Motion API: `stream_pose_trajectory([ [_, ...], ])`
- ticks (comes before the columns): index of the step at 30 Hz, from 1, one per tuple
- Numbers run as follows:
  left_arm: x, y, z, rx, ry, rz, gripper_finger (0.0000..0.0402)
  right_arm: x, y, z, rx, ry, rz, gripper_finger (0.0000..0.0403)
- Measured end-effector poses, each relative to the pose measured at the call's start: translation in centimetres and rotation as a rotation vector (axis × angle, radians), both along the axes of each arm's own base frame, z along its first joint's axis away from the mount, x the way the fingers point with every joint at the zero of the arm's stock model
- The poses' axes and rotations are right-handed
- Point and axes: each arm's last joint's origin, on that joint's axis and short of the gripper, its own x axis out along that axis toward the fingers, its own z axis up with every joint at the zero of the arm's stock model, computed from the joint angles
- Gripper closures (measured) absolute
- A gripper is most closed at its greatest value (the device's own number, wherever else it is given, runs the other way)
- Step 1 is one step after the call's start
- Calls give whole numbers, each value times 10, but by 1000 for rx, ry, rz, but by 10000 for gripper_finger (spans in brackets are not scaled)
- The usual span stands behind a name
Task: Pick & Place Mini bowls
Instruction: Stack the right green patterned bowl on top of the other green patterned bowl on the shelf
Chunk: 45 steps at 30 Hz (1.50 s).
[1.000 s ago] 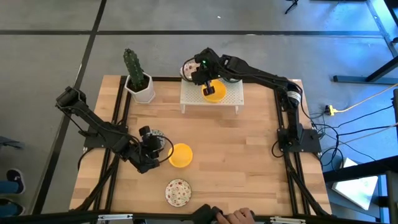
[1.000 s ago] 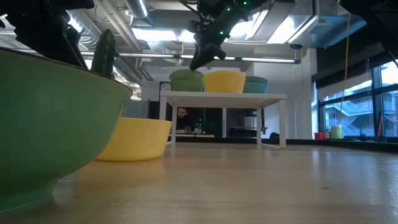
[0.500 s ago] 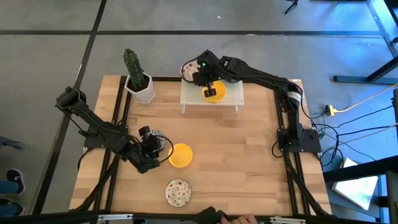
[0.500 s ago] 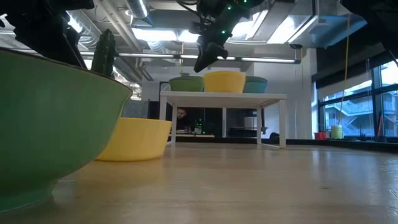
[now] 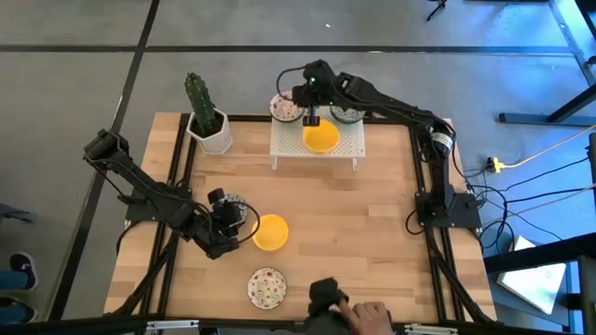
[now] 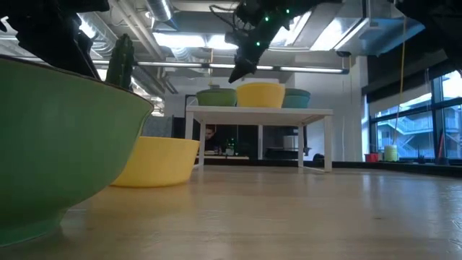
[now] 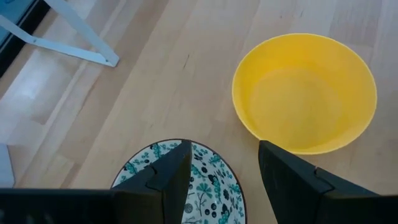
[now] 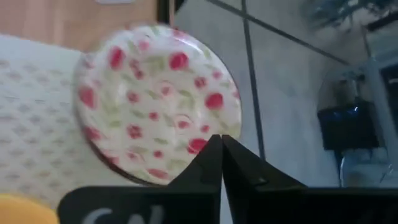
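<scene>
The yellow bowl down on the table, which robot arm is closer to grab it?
The left arm. Its open gripper hovers right beside the yellow bowl, over a patterned bowl. The right gripper is shut, far off above the white stand.

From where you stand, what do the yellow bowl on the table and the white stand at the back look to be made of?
The yellow bowl looks like plastic or melamine: one even colour, a thin smooth rim and a soft sheen, though glazed ceramic can't be ruled out. The white stand seems to be painted metal or plastic, its flat top dotted with rows of small holes.
</scene>
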Motion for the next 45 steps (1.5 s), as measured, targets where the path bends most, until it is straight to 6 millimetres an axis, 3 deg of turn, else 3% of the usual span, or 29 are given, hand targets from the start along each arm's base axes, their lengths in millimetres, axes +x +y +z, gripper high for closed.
stream_pose_trajectory([
  [7,0,0,0,2,2,-2,222,-9,-25,-13,125,-42,5,397],
  [33,0,1,0,19,6,-8,222,-15,-35,-14,248,-117,18,398],
  [45,0,1,0,5,2,4,222,-10,-39,-26,289,-112,4,396],
])
